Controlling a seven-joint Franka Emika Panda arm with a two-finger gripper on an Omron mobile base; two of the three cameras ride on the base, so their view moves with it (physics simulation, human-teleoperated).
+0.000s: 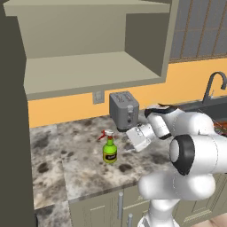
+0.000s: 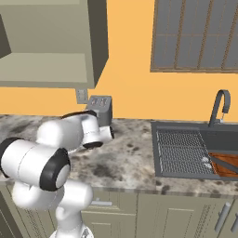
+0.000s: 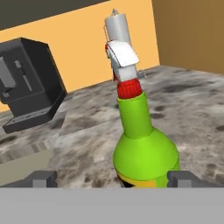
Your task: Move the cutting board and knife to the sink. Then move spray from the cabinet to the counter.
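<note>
I see an orange wall [image 2: 130, 88] running behind the whole worktop, with a grey wall socket [image 1: 98, 97] set low on it. A shuttered window [image 2: 195, 35] — grey slats in a brown frame — sits high on the wall at the right. A dark grey two-slot toaster [image 1: 123, 109] stands against the wall. Below the worktop I see beige-grey cupboard fronts [image 2: 153, 216] with metal bar handles [image 2: 222, 216]. A dark tall panel [image 1: 13, 133] closes the far left. Lighting is flat and even.
</note>
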